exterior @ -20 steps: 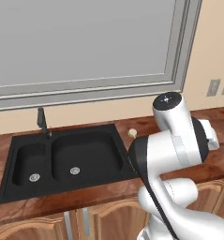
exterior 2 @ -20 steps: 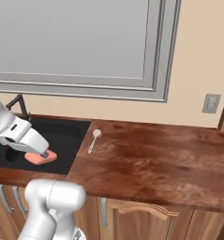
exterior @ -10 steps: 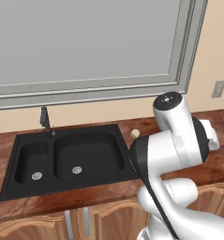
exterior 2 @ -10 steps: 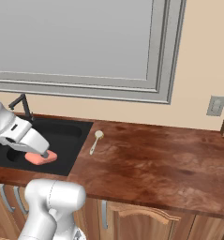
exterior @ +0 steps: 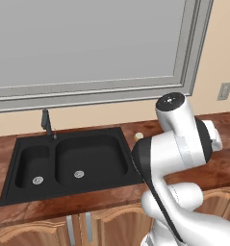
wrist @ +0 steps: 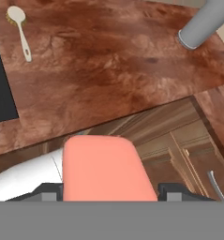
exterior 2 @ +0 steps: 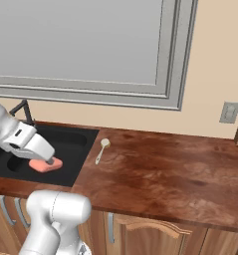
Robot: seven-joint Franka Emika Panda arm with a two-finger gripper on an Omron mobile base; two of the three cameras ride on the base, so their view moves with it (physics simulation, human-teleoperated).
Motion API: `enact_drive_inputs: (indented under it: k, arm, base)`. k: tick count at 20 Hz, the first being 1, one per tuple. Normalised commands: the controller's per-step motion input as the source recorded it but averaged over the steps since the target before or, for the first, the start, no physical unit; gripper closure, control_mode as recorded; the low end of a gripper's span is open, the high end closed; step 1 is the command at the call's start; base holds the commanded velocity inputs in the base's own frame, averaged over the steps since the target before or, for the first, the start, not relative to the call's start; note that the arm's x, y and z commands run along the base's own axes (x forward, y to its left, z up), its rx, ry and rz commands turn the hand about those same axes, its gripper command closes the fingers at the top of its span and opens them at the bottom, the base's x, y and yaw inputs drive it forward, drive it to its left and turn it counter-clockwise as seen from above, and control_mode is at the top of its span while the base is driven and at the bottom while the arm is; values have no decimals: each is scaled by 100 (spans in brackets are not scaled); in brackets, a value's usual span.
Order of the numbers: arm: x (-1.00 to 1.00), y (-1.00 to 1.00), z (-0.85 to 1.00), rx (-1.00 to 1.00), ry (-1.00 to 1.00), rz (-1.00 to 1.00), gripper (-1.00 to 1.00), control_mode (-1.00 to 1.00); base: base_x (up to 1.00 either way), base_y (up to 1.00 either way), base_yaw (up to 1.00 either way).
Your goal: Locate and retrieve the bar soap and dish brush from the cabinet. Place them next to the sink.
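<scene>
Being carried between the two fingers of the gripper [exterior 2: 47, 163], spread wide across its width, the salmon-pink bar soap [exterior 2: 45, 165] is being held in front of the counter, to the right of the black double-basin sink [exterior: 63, 163]. The dish brush [exterior 2: 101, 149] is lying on the wooden countertop [exterior 2: 160, 174] just beside the sink's right edge, bristle head toward the back wall. In the hand view, the soap [wrist: 104, 168] is being seen between the fingertips, over the counter's front edge.
</scene>
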Motion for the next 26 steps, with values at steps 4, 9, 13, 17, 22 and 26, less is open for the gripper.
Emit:
enact_drive_inputs:
  k: [4,9,13,17,22,26]
  arm:
    - [60,-16,0,0,0,18,100,-100]
    - [63,-26,-2,5,0,23,100,-100]
    - [67,-20,-18,22,10,21,100,-100]
    - [39,1,-42,25,22,27,100,-100]
    - [30,9,-61,12,18,14,100,-100]
    - [15,-2,-35,4,9,3,100,-100]
  base:
    - [0,0,0]
    - [0,0,0]
    - [0,0,0]
    - [0,0,0]
    - [0,0,0]
    - [0,0,0]
